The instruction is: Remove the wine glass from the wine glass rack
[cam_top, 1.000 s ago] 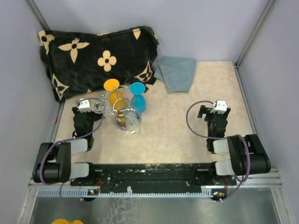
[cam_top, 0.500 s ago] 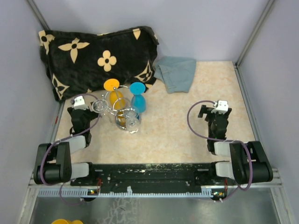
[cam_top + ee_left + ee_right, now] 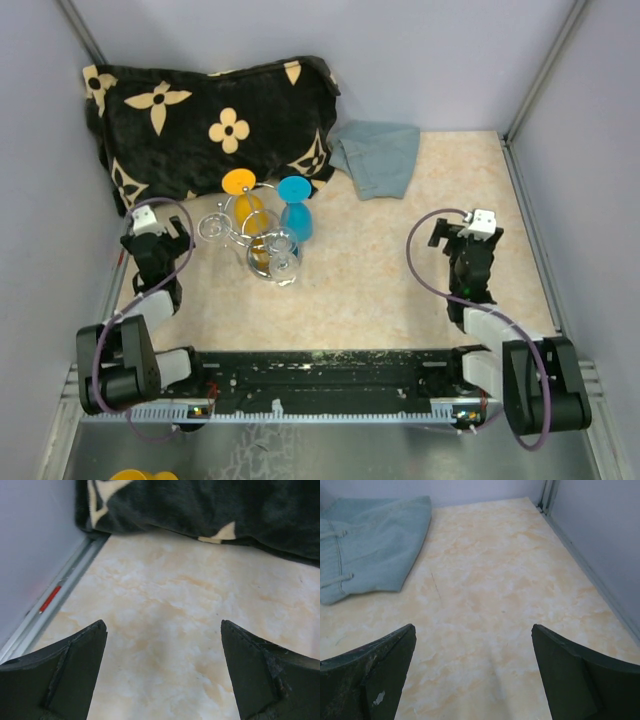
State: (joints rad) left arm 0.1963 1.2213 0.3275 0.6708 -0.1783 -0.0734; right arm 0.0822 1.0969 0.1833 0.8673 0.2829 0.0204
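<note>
The wine glass rack (image 3: 236,231), a chrome wire stand, stands left of the table's middle. An orange wine glass (image 3: 247,210) and a blue wine glass (image 3: 297,218) hang upside down on it, feet up. A clear wine glass (image 3: 283,258) is at its near side. My left gripper (image 3: 157,238) is left of the rack near the left wall, apart from it, open and empty (image 3: 162,625). My right gripper (image 3: 466,242) is open and empty on the right side, low over bare tabletop (image 3: 472,627). Neither wrist view shows the rack.
A black blanket with cream flowers (image 3: 210,120) lies at the back left, its edge also in the left wrist view (image 3: 210,510). A folded grey-blue cloth (image 3: 378,156) lies at the back, also in the right wrist view (image 3: 365,545). Walls enclose the table on three sides.
My left gripper has drawn left, away from the rack toward the left wall. My right gripper has shifted slightly right. The glasses and rack have not moved.
</note>
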